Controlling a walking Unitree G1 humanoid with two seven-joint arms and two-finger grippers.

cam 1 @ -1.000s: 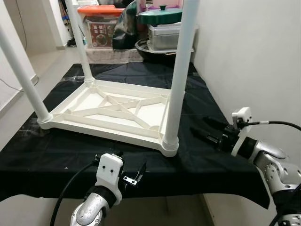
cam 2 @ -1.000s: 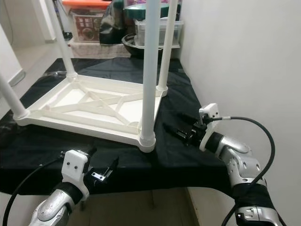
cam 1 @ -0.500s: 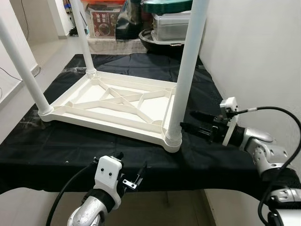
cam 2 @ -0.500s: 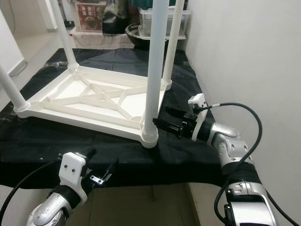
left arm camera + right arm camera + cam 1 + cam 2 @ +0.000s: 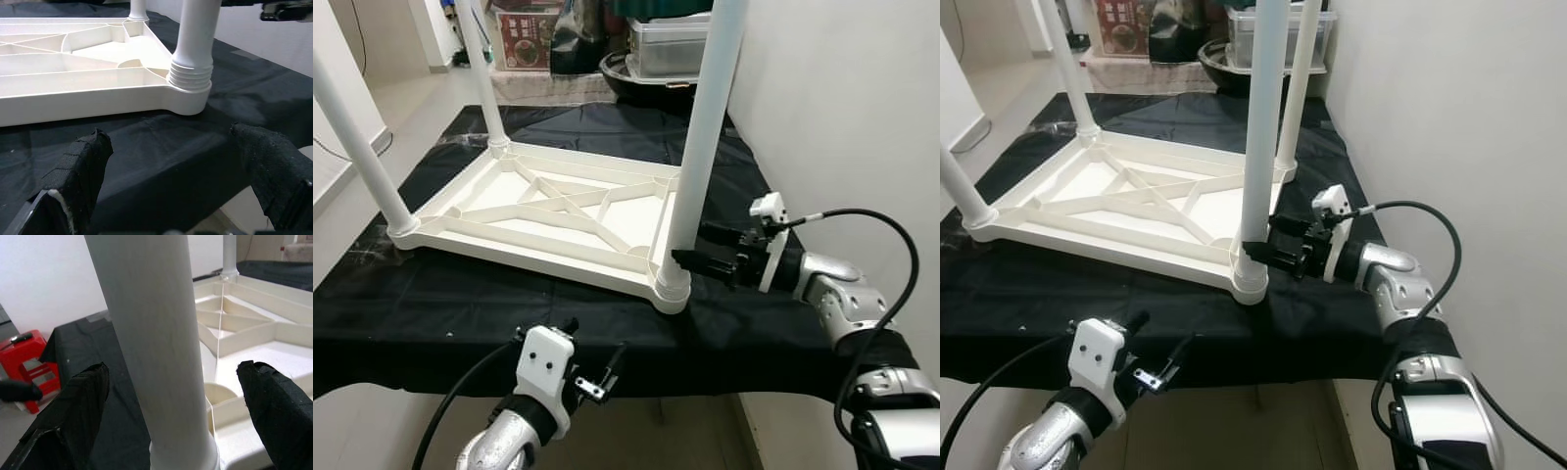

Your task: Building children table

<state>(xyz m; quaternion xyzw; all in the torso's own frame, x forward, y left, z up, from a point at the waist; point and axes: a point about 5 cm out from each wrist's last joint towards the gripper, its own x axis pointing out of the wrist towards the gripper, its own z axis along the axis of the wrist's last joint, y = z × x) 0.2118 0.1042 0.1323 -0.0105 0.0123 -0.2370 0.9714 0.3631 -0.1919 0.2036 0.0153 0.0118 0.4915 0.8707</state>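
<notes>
Two spread fingers of my right gripper (image 5: 1258, 250) straddled the near white table leg (image 5: 702, 147) without clamping; my left gripper (image 5: 597, 364) hung released just above the black-draped surface, near its front edge.

No legible text (box print blurred)

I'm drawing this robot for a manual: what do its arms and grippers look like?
Both arms are jointed silver metal segments. Each wrist carries a white plastic block, with a black cable looping back along the arm. The left gripper and right gripper each have two long black fingers, textured like cloth tape in the wrist views.
</notes>
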